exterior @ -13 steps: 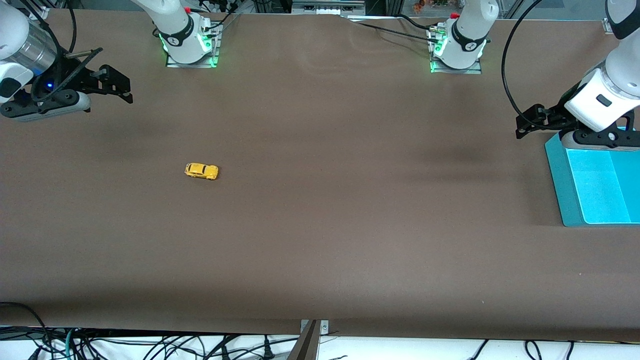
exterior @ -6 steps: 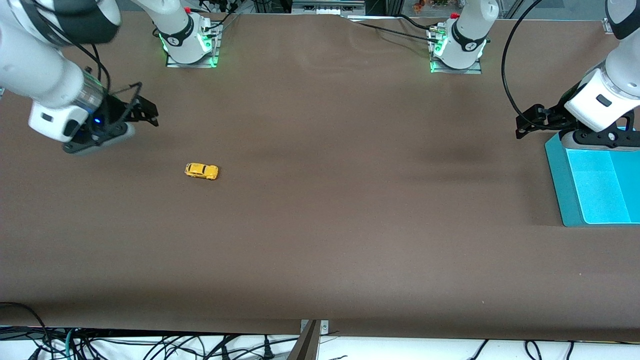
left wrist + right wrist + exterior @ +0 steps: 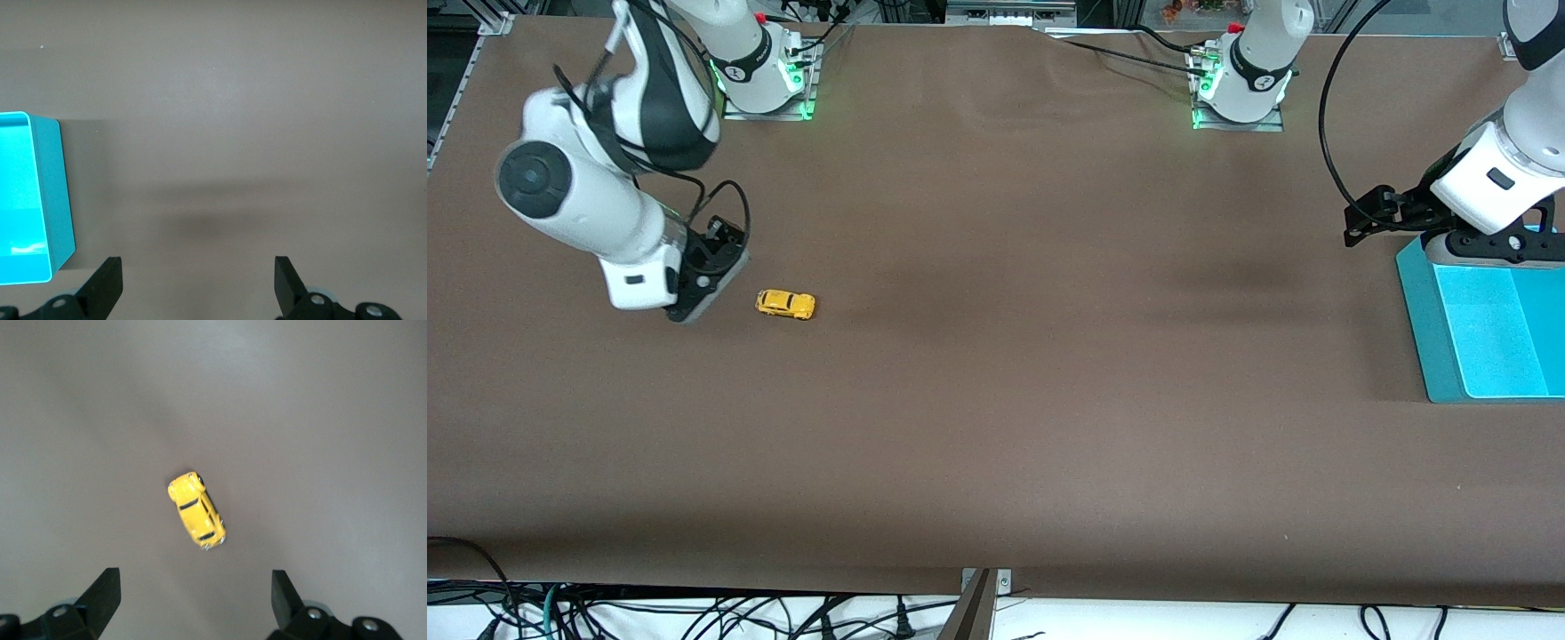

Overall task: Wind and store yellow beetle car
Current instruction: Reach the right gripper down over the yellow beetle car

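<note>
You're barely started: the tiny yellow beetle-shaped toy car (image 3: pixel 785 304) sits untouched on the brown table (image 3: pixel 996 400), right gripper (image 3: pixel 193 603) spread above it, left gripper (image 3: pixel 197 290) waiting spread beside the turquoise plastic bin (image 3: pixel 1423 329).

High front camera; downward wrist cameras over table (image 3: pixel 996 400).

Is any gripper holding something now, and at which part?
Nothing is held. The right gripper is open above the yellow beetle car; the left gripper waits open beside the turquoise bin.
</note>
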You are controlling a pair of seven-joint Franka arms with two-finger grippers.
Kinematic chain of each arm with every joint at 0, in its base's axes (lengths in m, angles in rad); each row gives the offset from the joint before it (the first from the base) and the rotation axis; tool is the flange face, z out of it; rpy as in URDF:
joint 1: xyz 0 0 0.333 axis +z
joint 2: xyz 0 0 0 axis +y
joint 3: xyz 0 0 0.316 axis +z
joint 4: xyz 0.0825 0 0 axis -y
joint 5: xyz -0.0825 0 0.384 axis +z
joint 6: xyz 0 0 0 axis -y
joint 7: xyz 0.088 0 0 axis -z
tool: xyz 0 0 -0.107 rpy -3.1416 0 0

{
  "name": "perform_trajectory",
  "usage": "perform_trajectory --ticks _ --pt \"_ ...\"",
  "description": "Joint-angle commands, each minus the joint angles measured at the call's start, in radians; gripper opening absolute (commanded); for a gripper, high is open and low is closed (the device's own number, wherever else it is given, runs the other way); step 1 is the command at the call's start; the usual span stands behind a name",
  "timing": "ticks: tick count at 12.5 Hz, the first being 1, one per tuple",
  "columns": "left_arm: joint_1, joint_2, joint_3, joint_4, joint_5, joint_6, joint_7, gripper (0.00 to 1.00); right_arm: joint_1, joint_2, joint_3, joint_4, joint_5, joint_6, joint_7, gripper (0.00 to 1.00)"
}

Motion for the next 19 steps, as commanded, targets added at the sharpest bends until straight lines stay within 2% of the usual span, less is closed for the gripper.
perform_trajectory --ticks 1,6,9,14,15,16,19 --pt "0.002 0.017 -0.006 0.037 0.028 -0.025 -0.002 1.00 0.000 0.019 0.032 -0.106 -0.010 0.160 -0.194 1.00" --pt "0.002 0.017 -0.006 0.037 0.028 -0.025 -0.002 1.00 -0.001 0.060 0.052 -0.316 -0.009 0.485 -0.342 1.00" --pt "0.002 0.017 -0.006 0.037 0.028 -0.025 -0.002 1.00 -0.001 0.096 0.051 -0.333 -0.003 0.555 -0.437 1.00" --pt "0.002 0.017 -0.006 0.037 0.028 -0.025 -0.002 1.00 -0.003 0.131 0.048 -0.385 -0.001 0.641 -0.480 1.00" --pt "0.002 0.017 -0.006 0.037 0.028 -0.025 -0.002 1.00 -0.003 0.142 0.046 -0.387 -0.001 0.650 -0.480 0.97" --pt "0.002 0.017 -0.006 0.037 0.028 -0.025 -0.002 1.00 -0.003 0.142 0.046 -0.387 -0.001 0.650 -0.480 0.88" --pt "0.002 0.017 -0.006 0.037 0.028 -0.025 -0.002 1.00 -0.004 0.142 0.045 -0.387 -0.001 0.650 -0.485 0.49"
